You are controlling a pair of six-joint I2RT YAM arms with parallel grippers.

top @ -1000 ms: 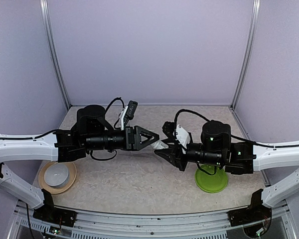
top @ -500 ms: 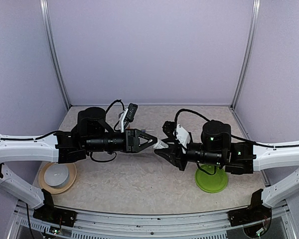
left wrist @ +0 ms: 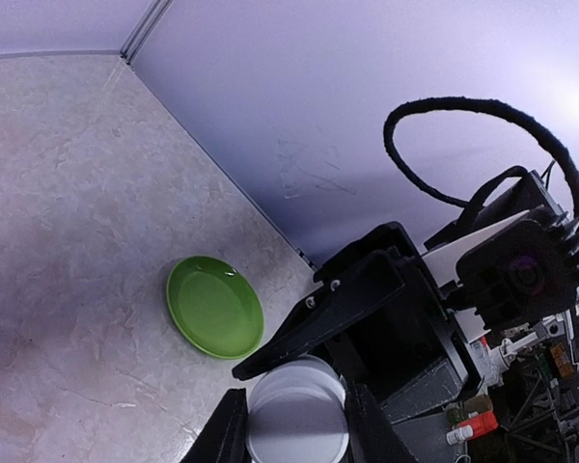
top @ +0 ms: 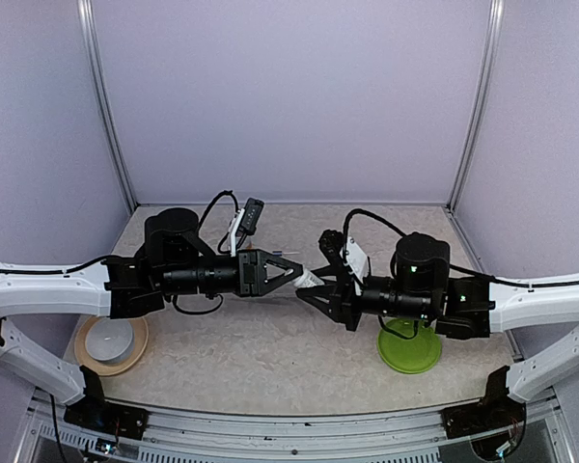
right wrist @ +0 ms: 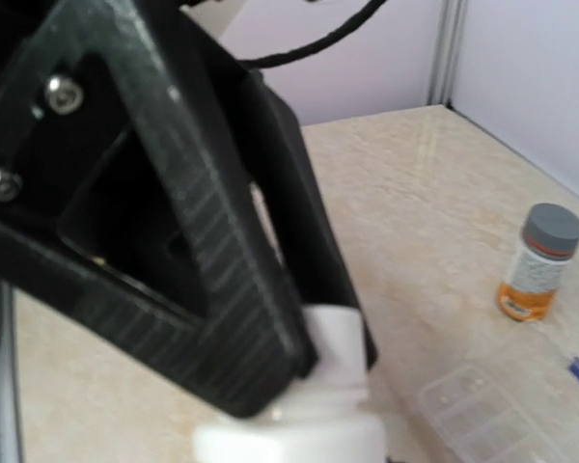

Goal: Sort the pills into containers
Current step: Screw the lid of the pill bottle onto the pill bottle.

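You have the small vial (top: 312, 280) held in the air between the two arms, above the middle of the table (top: 270, 338). Your right gripper (top: 314, 287) is closed around its body, and your left gripper (top: 297, 274) is clamped on the white cap (left wrist: 297, 424), one finger pressed to each side. The cap sits on the vial, and what is inside cannot be made out, because black fingers cover most of it.

The bottle (right wrist: 534, 262) shows only in your right wrist view. It stands upright on the table with its gray cap (right wrist: 552, 228) on, and its orange label hides the contents. A clear compartment box (right wrist: 473, 413) lies near it, too blurred to tell whether anything is in it.

The green plate (top: 410, 353) lies under your right arm, and the white bowl (top: 109, 337) sits on its tan plate (top: 85, 355) by your left arm, both well apart from the vial.
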